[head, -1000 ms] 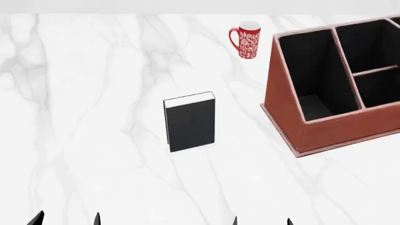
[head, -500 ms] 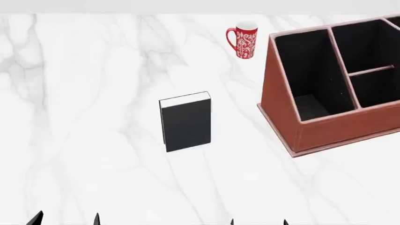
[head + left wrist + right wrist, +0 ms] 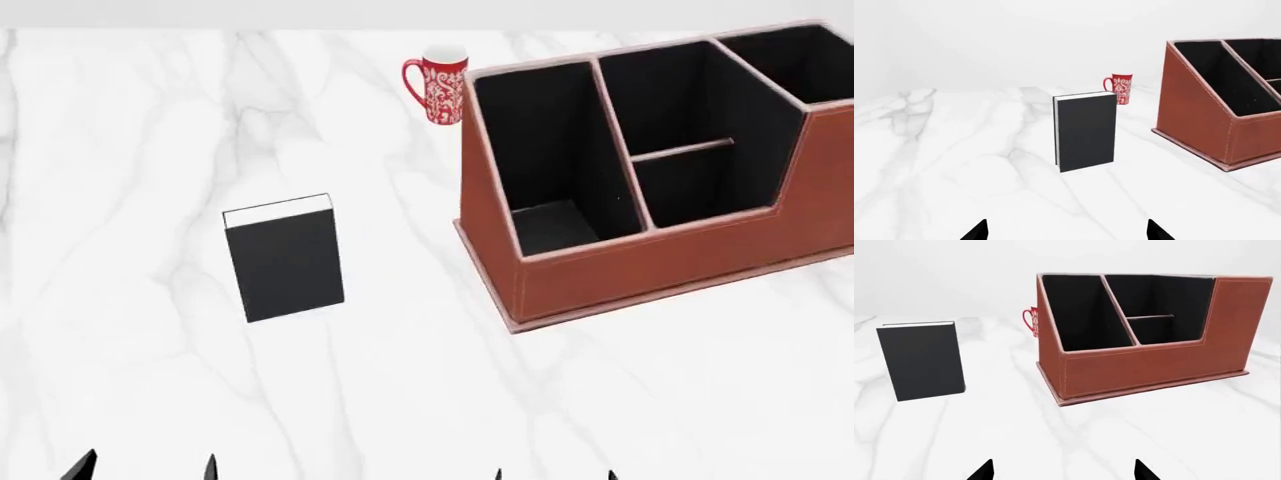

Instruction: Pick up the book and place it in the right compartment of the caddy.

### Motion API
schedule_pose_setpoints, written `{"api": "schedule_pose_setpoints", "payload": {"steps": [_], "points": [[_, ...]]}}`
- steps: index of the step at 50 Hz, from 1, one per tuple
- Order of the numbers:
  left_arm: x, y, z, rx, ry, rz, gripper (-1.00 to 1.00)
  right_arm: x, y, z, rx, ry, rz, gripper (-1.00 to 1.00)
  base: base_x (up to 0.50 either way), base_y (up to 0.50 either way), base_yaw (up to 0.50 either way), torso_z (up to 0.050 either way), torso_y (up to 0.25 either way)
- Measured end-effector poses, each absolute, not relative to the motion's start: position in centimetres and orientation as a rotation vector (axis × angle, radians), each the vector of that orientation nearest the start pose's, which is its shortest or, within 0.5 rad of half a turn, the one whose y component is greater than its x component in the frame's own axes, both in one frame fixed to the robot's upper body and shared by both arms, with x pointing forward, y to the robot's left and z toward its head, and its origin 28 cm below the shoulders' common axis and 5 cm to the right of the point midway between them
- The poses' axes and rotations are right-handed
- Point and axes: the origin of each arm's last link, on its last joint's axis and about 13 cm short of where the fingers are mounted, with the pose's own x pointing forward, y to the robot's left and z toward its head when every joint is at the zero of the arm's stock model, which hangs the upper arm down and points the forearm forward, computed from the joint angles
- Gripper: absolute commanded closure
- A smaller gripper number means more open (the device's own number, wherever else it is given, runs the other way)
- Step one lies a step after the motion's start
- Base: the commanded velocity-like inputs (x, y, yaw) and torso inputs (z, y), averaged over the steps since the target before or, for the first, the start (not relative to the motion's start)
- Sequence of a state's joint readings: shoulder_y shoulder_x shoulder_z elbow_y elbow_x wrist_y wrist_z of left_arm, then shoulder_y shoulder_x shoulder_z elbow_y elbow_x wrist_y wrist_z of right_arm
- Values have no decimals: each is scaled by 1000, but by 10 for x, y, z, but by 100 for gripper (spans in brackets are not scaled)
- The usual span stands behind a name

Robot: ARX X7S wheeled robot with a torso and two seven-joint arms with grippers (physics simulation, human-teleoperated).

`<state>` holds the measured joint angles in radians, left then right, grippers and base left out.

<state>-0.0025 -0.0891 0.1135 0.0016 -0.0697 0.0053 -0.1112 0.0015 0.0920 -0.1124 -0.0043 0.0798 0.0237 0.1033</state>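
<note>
The black book (image 3: 284,259) with white page edges stands upright on the white marble table, left of centre in the head view; it also shows in the left wrist view (image 3: 1085,131) and the right wrist view (image 3: 921,360). The reddish-brown caddy (image 3: 641,265) with black-lined compartments stands to its right, also in the right wrist view (image 3: 1147,367) and the left wrist view (image 3: 1197,115). My left gripper (image 3: 144,468) and right gripper (image 3: 554,476) are open and empty at the near edge, well short of the book. Only their fingertips (image 3: 977,231) (image 3: 984,471) show.
A red-and-white patterned mug (image 3: 441,90) stands at the back of the table, behind and between the book and the caddy. The marble table (image 3: 400,400) stretches wide around the book.
The head view has swung to the right: book, mug and caddy all sit further left in it, and more of the caddy shows. The gripper tips keep their places.
</note>
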Motion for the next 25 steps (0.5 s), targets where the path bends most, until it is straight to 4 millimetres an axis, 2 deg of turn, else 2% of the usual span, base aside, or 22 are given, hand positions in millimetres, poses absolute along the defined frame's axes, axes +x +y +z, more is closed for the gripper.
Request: {"api": "schedule_pose_setpoints", "payload": {"steps": [4,7,18,25], "points": [[210,204,13,20,-1,-1,-100,209,-96,12,-14,28,8,-100,0,0,0,0,0],[210,206,13,25,-1,3,-100,209,-94,11,-8,31,13,-100,0,-408,0,0,0],[210,205,15,21,-3,4,-100,208,-95,13,-18,35,7,-100,0,0,0,0,0],[205,213,30,20,-10,65,-100,212,-95,31,-17,55,-11,-100,0,0,0,0,0]]}}
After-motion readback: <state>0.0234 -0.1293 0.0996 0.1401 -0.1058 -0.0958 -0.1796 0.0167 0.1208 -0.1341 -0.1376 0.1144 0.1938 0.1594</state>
